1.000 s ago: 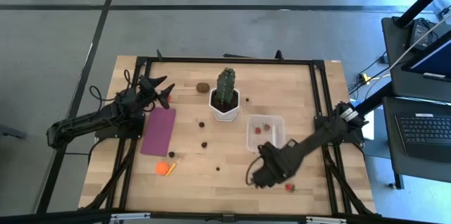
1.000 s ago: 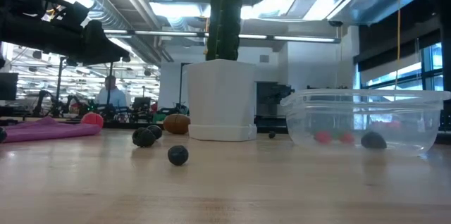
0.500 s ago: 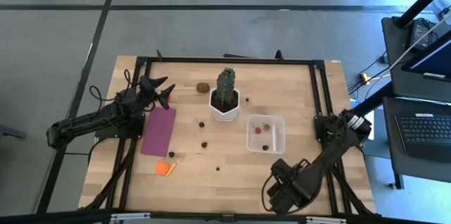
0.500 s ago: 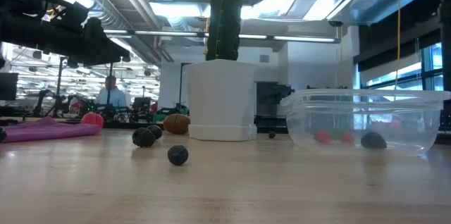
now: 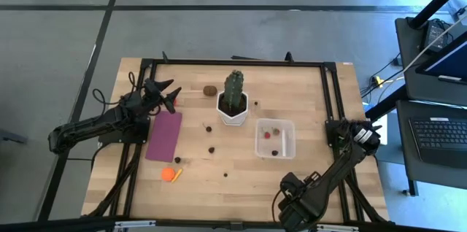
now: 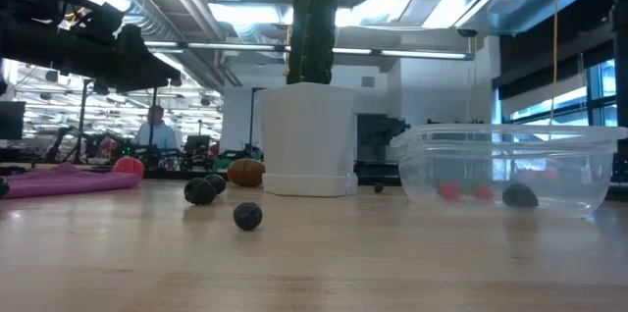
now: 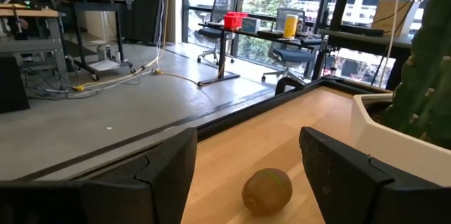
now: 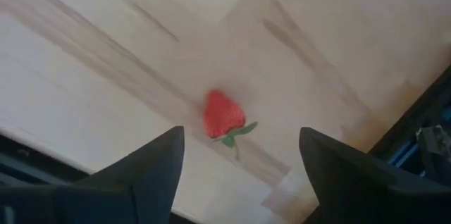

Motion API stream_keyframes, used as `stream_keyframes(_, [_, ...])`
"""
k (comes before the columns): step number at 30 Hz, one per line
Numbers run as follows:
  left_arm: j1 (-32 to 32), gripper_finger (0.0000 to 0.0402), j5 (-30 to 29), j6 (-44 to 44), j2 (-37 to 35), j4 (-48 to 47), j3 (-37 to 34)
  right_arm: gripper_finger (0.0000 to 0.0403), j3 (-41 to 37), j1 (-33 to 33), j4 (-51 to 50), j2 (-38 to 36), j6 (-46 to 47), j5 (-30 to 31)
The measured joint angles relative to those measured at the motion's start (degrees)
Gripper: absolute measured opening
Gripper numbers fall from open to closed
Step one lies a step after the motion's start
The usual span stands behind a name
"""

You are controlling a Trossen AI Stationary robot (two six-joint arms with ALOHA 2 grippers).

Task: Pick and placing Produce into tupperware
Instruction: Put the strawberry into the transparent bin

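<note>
The clear tupperware (image 5: pixel 274 138) stands right of centre with red and dark pieces inside (image 6: pixel 449 191). Loose produce lies on the wood: a brown kiwi (image 5: pixel 210 90), dark berries (image 5: pixel 211 149), an orange piece (image 5: pixel 170 174) and a red strawberry (image 8: pixel 224 117). My right gripper (image 5: pixel 295 203) hangs open near the table's near edge, pointing down. The strawberry lies on the table below it, between the two fingers (image 8: pixel 241 136) and untouched; the gripper hides it in the high view. My left gripper (image 5: pixel 164 93) waits open and level at the far left, facing the kiwi (image 7: pixel 268 189).
A green cactus in a white pot (image 5: pixel 233 104) stands at the far middle, left of the tupperware. A flat purple mat (image 5: pixel 165 136) lies at the left. The dark table frame (image 5: pixel 343 126) runs along the right edge. A person shows in the room behind (image 6: pixel 153 128).
My right gripper has swung from beside the tupperware's near side toward the table's near edge and sunk a little, staying open; its wrist has rolled somewhat. The produce and the tupperware have not moved.
</note>
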Motion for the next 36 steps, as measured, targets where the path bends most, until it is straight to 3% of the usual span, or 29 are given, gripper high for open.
stream_keyframes(22, [0.0,0.0244,0.0,0.0,0.0,0.0,0.0,0.028,-17.3,0.1,22.7,-0.4,3.1,-4.0])
stream_keyframes(36, [0.0,0.0244,0.0,0.0,0.0,0.0,0.0,0.0277,-18.4,0.0,23.6,-0.2,4.6,-6.4])
